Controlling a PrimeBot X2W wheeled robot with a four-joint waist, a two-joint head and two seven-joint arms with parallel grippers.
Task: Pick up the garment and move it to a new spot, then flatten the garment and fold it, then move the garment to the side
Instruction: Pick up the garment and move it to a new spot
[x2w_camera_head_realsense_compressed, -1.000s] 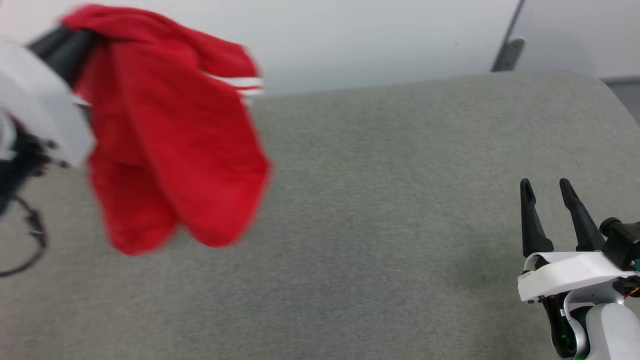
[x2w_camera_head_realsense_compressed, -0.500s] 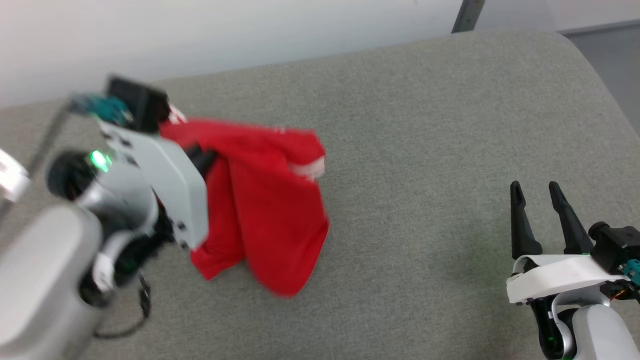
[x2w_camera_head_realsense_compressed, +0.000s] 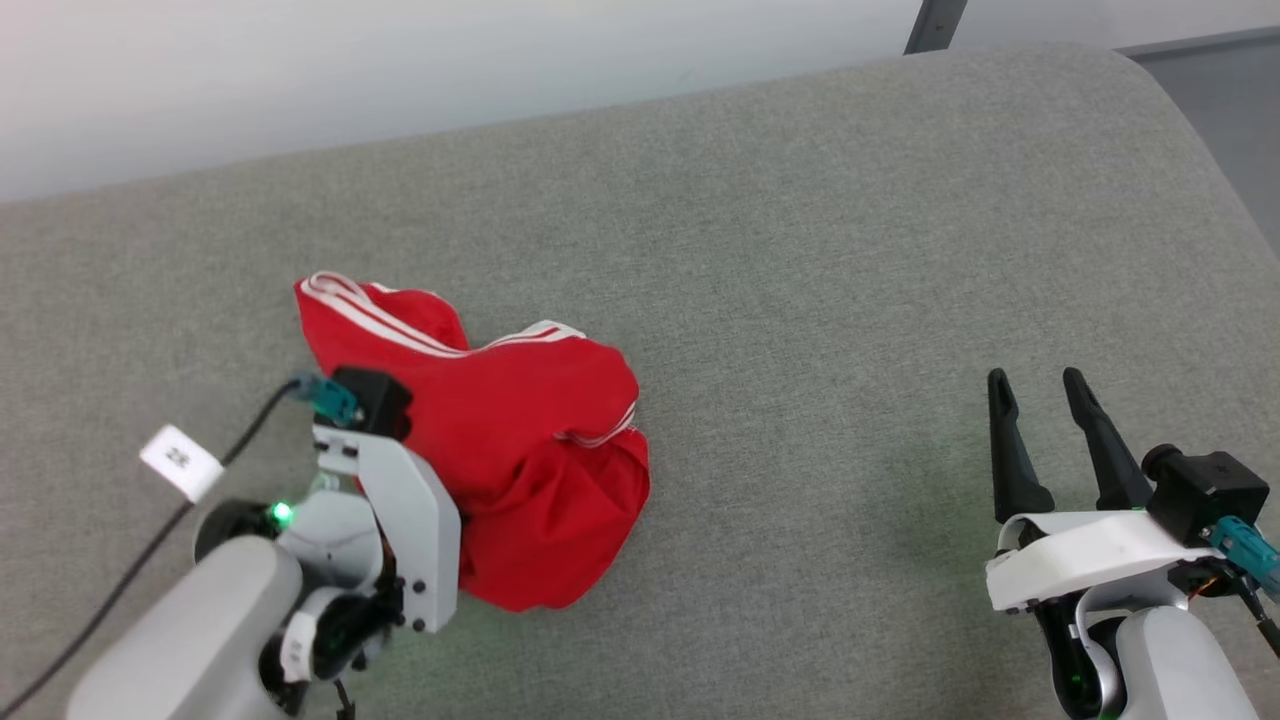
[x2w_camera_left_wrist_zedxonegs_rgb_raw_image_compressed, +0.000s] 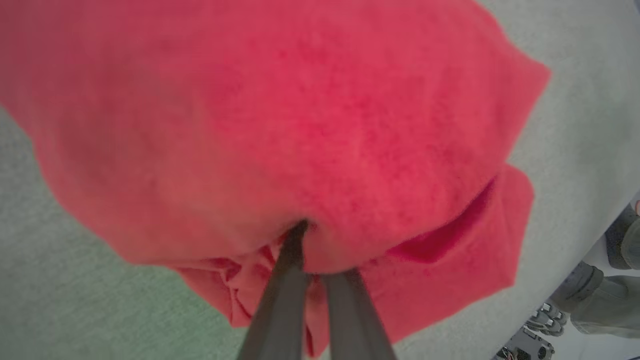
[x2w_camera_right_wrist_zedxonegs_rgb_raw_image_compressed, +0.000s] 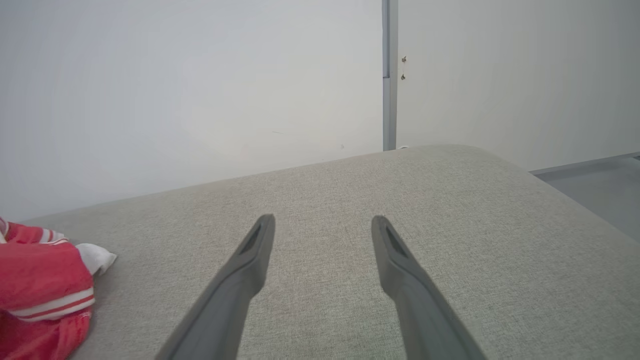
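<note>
At the lower left of the head view, the garment (x2w_camera_head_realsense_compressed: 520, 470) lies bunched on the grey cushion (x2w_camera_head_realsense_compressed: 850, 250), so I judge the relocating step nearly done; next I must release and spread it. The left wrist view gives my left gripper (x2w_camera_left_wrist_zedxonegs_rgb_raw_image_compressed: 315, 260) clenched on red cloth; the head view adds my right gripper (x2w_camera_head_realsense_compressed: 1035, 385), spread empty, lower right.
</note>
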